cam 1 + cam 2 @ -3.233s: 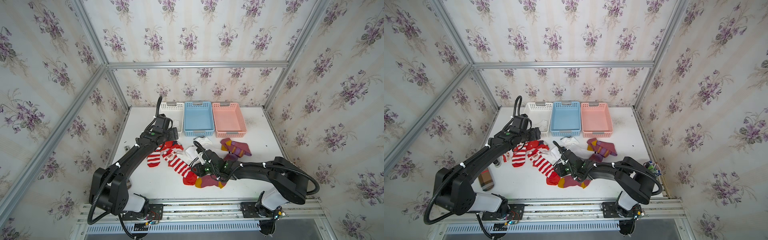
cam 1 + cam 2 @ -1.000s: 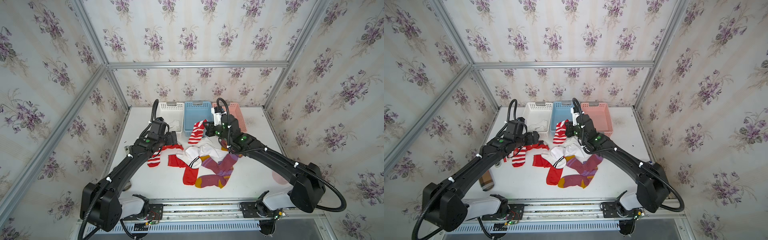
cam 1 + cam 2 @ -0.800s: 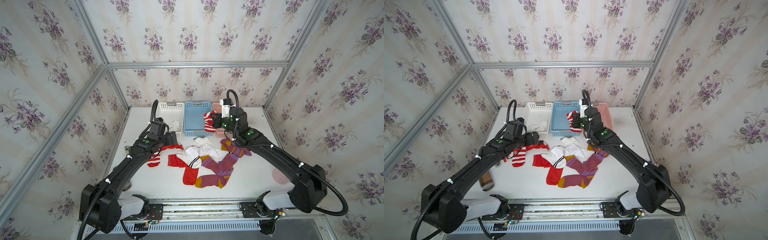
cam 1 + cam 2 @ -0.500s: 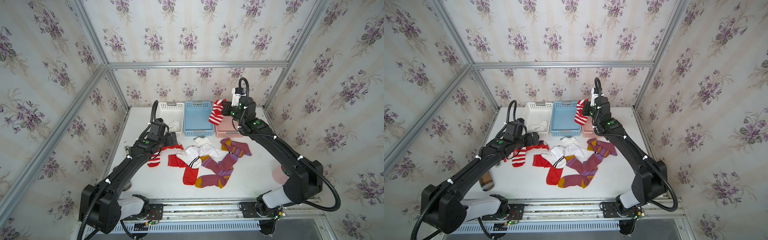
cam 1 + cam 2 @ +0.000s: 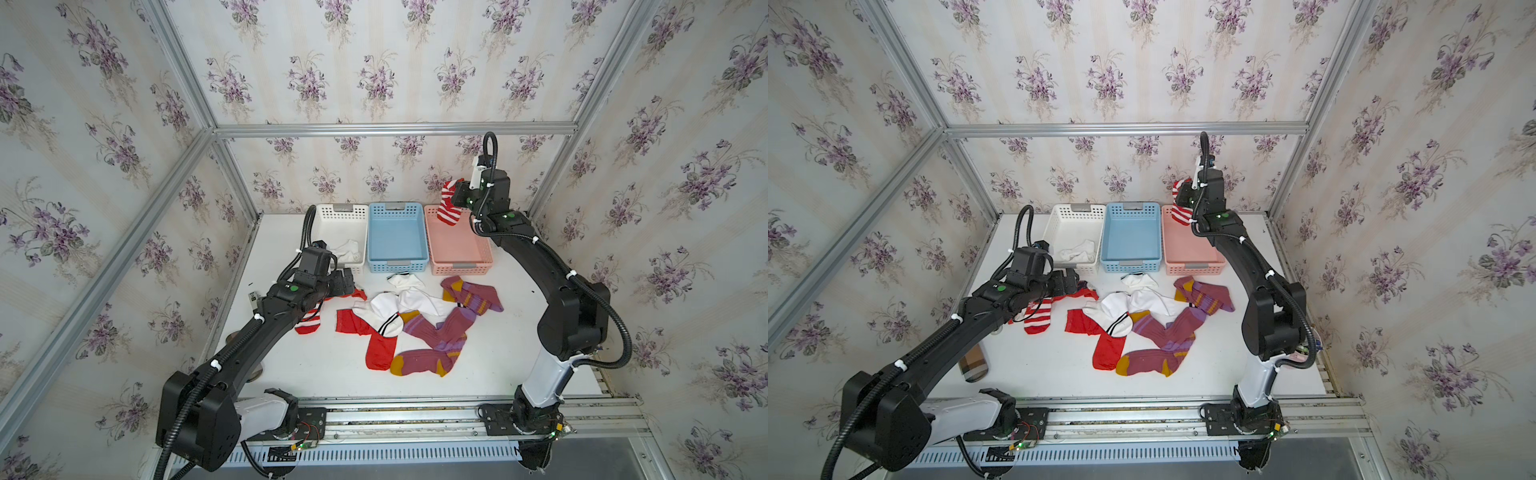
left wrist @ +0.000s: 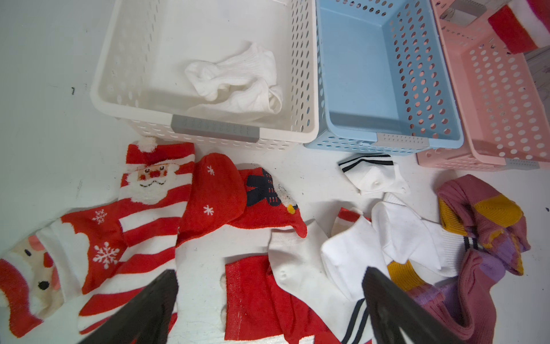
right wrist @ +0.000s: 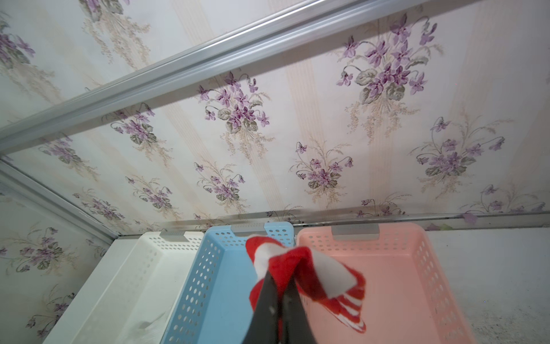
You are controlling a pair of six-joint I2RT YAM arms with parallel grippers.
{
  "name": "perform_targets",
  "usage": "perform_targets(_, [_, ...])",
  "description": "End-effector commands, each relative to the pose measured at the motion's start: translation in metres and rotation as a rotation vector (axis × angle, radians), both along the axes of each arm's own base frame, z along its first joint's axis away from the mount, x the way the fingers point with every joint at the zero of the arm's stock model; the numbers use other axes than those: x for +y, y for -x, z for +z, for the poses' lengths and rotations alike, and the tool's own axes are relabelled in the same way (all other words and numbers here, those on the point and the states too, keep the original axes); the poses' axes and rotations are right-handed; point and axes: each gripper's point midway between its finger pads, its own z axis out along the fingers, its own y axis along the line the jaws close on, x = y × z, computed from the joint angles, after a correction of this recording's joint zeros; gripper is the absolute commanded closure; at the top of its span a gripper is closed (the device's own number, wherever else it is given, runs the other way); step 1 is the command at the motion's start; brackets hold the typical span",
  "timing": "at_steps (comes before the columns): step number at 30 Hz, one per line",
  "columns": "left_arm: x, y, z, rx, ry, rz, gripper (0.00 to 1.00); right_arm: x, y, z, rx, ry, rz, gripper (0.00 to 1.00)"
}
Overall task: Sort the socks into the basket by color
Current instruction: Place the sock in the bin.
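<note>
above the pink basket (image 5: 446,271), both top views: right gripper (image 5: 456,196) clamped on a red-white striped sock (image 5: 448,210) over its far end; left gripper (image 5: 347,282) spread wide, well left of it, over loose socks (image 5: 386,316)
left wrist: fingers (image 6: 154,303) apart, gripping nothing
right wrist: jaws pinched on that sock over the pink basket's rim
</note>
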Motion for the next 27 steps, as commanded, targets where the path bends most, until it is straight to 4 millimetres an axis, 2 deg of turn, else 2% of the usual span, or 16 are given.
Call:
perform_targets(1, [-0.001,-0.001,0.004,-0.018,0.014,0.002,0.02,-0.001,-0.012,-0.010,0.014,0.010,0.003,0.97])
perform_targets(6, [0.000,0.001,0.005,-0.020,0.010,0.000,0.02,-0.001,-0.022,-0.038,0.068,0.021,-0.009,0.95])
perform_targets(8, [0.001,0.001,0.005,-0.020,0.007,0.001,0.02,-0.001,-0.023,-0.047,0.086,0.021,-0.011,0.91])
perform_targets(10, [0.001,0.001,0.006,-0.021,0.005,-0.001,0.02,-0.001,-0.023,-0.052,0.099,0.019,-0.009,0.83])
perform_targets(16, [0.003,0.003,0.002,-0.015,-0.006,0.010,0.02,0.001,-0.015,-0.051,0.105,0.007,0.006,0.68])
perform_targets(23, [0.009,0.007,-0.009,0.007,-0.015,0.036,0.02,0.002,0.008,-0.051,0.108,-0.014,0.028,0.65])
perform_targets(27, [0.015,0.010,-0.016,0.020,-0.025,0.077,0.02,0.007,0.028,-0.049,0.110,-0.030,0.057,0.65])
